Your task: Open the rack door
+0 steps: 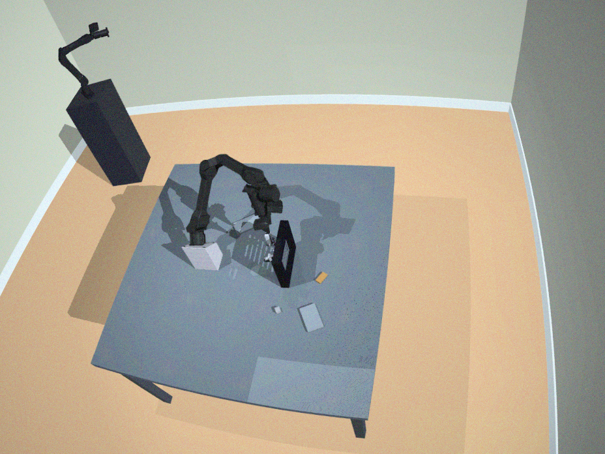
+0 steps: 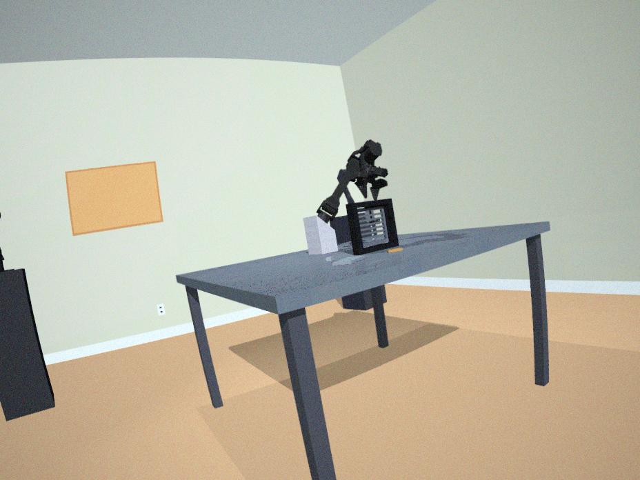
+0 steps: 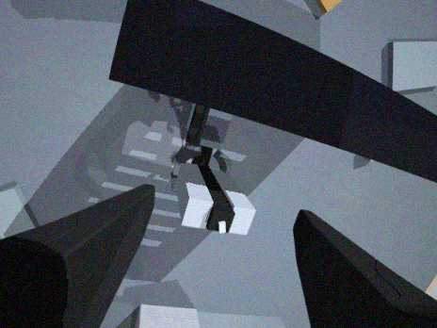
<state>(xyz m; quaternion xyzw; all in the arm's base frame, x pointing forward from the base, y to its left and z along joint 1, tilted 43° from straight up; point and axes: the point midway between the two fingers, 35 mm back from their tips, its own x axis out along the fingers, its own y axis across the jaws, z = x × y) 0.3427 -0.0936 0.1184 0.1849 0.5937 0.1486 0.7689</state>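
Observation:
The black rack frame [image 1: 285, 279] [image 2: 376, 248] [image 3: 283, 80] stands upright on the table. Its slatted door [image 2: 372, 227] looks closed in the exterior view; its exact angle is hard to tell. The handle [image 1: 268, 239] [image 3: 242, 214], with pale blocks on a dark bar, is on the arm's side of the frame. My gripper [image 1: 261, 231] [image 2: 370, 198] [image 3: 226, 207] is open and empty, pointing down above the handle beside the frame's top. In the wrist view the handle shows between and beyond the fingertips, with no contact visible. Its turn is unclear.
An orange block [image 1: 321, 277] [image 2: 394, 250] lies beyond the frame. A pale flat block [image 1: 309, 317] [image 3: 414, 66] and small cube [image 1: 277, 309] lie nearer the top camera. Another pale slab [image 3: 11, 205] is partly hidden by the arm in the top view. The arm's white base [image 1: 207, 259] [image 2: 321, 240] faces the handle side.

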